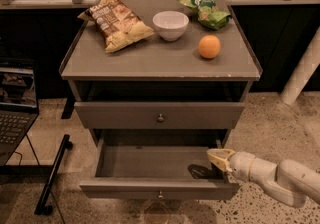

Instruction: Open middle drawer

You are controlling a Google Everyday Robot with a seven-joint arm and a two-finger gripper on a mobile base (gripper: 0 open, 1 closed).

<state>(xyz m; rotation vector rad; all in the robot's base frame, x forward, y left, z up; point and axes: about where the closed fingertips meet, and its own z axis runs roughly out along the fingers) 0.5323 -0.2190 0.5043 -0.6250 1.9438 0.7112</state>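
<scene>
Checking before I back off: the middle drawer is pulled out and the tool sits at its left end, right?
No. The camera view shows the tool at the right end of the middle drawer, by its front corner, not the left. The drawer is indeed pulled out.

Place: indoor office or lab space.
Evidence: open laptop [15,118] at left, speckled stone floor [280,133], snack-topped grey drawer cabinet [165,60].
My gripper [220,157]: low at the cabinet's right.

Matt wood middle drawer [125,189]; smooth claw [219,157] inside.
</scene>
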